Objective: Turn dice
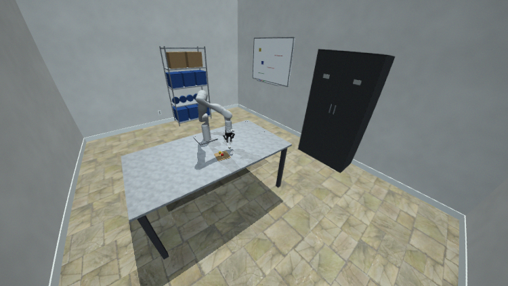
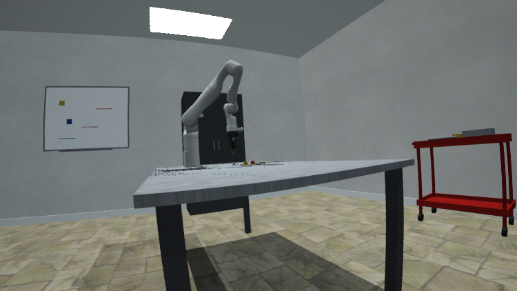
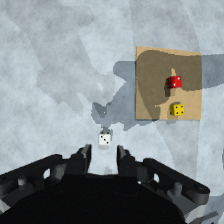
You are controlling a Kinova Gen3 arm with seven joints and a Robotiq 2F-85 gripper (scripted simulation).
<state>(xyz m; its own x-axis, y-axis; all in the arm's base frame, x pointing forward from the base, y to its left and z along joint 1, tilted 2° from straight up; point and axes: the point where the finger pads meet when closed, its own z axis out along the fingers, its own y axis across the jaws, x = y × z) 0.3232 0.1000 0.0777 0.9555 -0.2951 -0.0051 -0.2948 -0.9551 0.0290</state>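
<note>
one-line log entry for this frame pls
arm: above table | jaws: part-closed, empty, over white die | white die: off mat | red die, yellow die: on mat

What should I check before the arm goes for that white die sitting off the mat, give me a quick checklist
1. White die on the mat: not ok, it lies on the table beside it.
2. Red die and yellow die on the mat: ok.
3. End effector lined up over the white die: ok in the wrist view.
4. End effector holding nothing: ok, fingers partly closed, well above the table.
5. Top faces summing to 9: cannot tell.
</note>
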